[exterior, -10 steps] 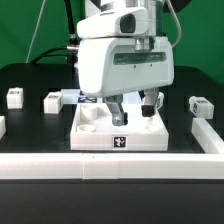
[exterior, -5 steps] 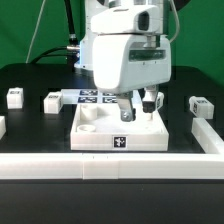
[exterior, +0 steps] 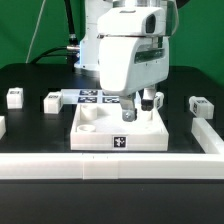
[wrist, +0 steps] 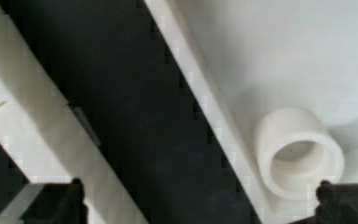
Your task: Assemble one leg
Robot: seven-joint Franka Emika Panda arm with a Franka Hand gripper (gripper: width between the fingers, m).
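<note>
My gripper (exterior: 138, 108) hangs over the back right part of the large white square panel (exterior: 100, 137). In the wrist view its dark fingertips (wrist: 44, 204) stand far apart at the two corners, with nothing clamped between them (wrist: 194, 205). Below them lie a bare black table strip, the panel's edge and one round corner hole (wrist: 300, 156). A small white tagged block, a leg (exterior: 127, 113), shows just under the hand in the exterior view. I cannot tell if a finger touches it. Other legs lie at the exterior view's left (exterior: 15, 97), (exterior: 52, 101) and right (exterior: 200, 105).
The marker board (exterior: 88, 97) lies just behind the panel. A white rail (exterior: 110, 166) runs along the table's front and turns up the exterior view's right side (exterior: 207, 131). A long white strip (wrist: 25, 110) crosses the wrist view beside the black table.
The gripper has moved toward the exterior view's right along the panel's back part. The small tagged block under it has stayed where it was.
</note>
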